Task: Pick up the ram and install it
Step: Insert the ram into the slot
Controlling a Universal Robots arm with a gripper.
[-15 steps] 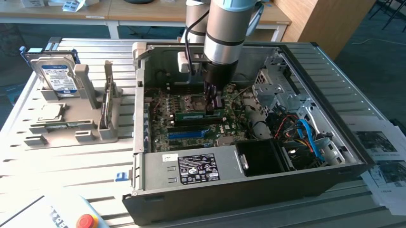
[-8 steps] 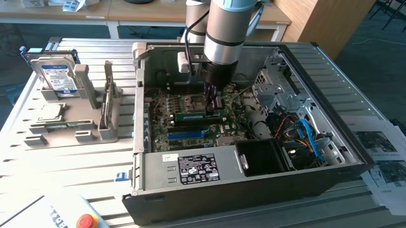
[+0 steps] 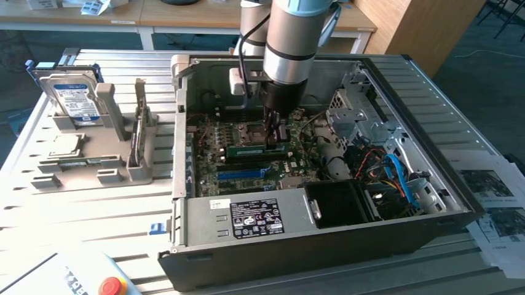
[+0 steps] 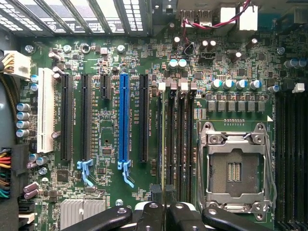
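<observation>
Jaws pinch nearly together on the ram (image 3: 250, 149), mid-frame in the exterior view, above the black memory slots (image 4: 180, 144); best kept upright, slot-aligned, pressed evenly.

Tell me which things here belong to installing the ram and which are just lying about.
Job: thin green ram stick, black gripper shut on it, black memory slots.
Lying about: silver hard drive with blue-white label, grey parts rack, printed paper sheets.
</observation>
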